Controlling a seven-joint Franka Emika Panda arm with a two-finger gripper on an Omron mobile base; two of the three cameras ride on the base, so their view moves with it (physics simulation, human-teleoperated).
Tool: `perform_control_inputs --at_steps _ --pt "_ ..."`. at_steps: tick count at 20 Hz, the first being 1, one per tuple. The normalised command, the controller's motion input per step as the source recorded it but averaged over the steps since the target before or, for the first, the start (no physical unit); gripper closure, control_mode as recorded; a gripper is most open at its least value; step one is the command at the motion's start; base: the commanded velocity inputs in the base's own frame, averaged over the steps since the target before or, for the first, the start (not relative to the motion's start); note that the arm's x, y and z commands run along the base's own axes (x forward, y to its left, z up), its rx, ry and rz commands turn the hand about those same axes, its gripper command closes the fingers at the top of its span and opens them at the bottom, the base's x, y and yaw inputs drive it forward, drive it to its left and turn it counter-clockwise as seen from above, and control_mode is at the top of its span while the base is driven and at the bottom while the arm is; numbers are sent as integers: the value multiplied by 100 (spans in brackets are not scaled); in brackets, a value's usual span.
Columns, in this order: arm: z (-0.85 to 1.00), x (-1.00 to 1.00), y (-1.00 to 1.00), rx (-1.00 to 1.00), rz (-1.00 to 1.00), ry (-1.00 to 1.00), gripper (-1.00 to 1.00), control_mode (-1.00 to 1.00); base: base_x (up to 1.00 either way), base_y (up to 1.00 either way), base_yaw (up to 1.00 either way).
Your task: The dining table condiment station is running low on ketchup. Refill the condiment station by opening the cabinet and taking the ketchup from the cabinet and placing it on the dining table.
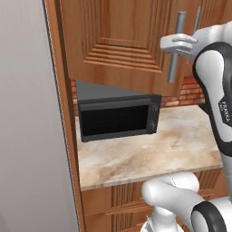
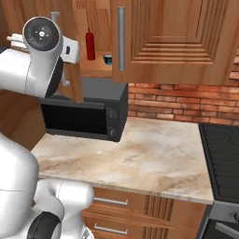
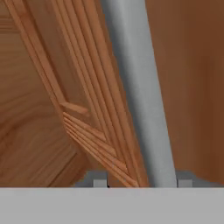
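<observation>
Ketchup (image 2: 90, 44), a slim red bottle with a pointed nozzle, stands upright on the lighter wood shelf inside the cabinet (image 2: 168, 42). In the right base view it shows toward 11 o'clock, in the gap between the two doors.

The claw (image 1: 181, 44) is at the long grey bar handle (image 1: 176, 54) of the left door (image 1: 118, 41). In the hand view the claw (image 3: 140, 181) straddles that handle (image 3: 140, 109). The bar runs up toward 12 o'clock between the two grey tips, close against the tip at 5 o'clock, with some wood showing before the tip at 7 o'clock. Whether the tips press on the bar or merely bracket it, I cannot tell.

The left door is swung out from the cabinet front. The right door is closed, its own bar handle (image 2: 121, 37) at 3 o'clock of the bottle. A small dark container (image 2: 108, 59) sits on the shelf near the ketchup, at its 4 o'clock. Below the shelf, at 6 o'clock, a black microwave (image 2: 84, 116) rests on the marble-look worktop (image 2: 140, 158), against a red brick wall (image 2: 182, 100). Wooden drawers (image 2: 121, 210) run under the worktop, and a dark stove top (image 2: 224, 154) lies at its 3 o'clock end.
</observation>
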Motion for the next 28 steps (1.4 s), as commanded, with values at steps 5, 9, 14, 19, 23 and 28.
perform_control_inputs --at_steps 5,9,14,19,23,28 --pt "-29 -31 9 6 5 3 -100 -100 0 0 0" --pt "-7 -100 -87 37 0 -18 -100 -100 0 0 0" --pt "-11 -92 -100 49 0 -16 -100 -100 0 0 0" --pt "-30 6 -70 43 5 0 -100 -100 0 0 0" --pt "-68 84 -15 29 13 2 -100 -100 0 0 0" --pt "-44 85 3 9 3 15 -100 -100 0 0 0"
